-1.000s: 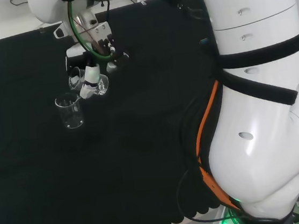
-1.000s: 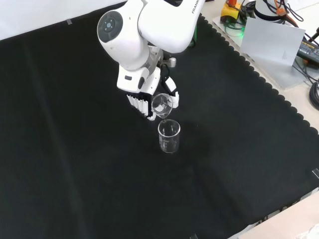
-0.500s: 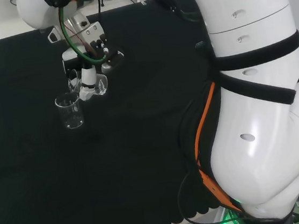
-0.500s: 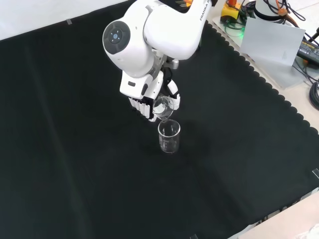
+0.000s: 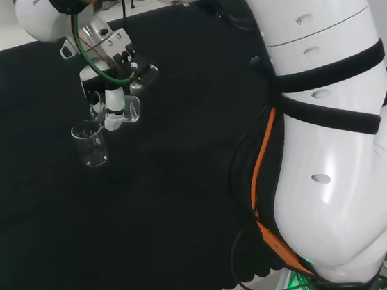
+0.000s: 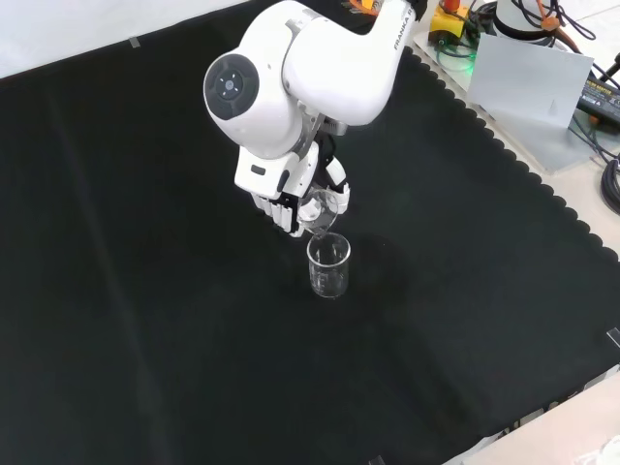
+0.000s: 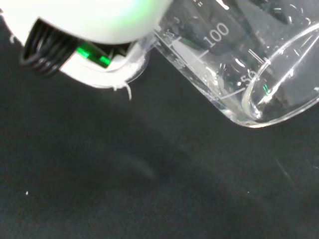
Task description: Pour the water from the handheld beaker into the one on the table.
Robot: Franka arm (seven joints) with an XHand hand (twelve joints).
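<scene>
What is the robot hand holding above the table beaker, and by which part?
A clear glass beaker, tilted; the robot hand has its fingers curled round the beaker's side wall.

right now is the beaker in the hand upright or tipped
Tipped: the held beaker leans in the hand, mouth over the standing beaker.

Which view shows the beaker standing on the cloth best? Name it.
The front view: the standing beaker is upright and unobstructed, below the hand. The head view shows it clearly too, left of the hand. The wrist view has the tilted handheld beaker.
</scene>
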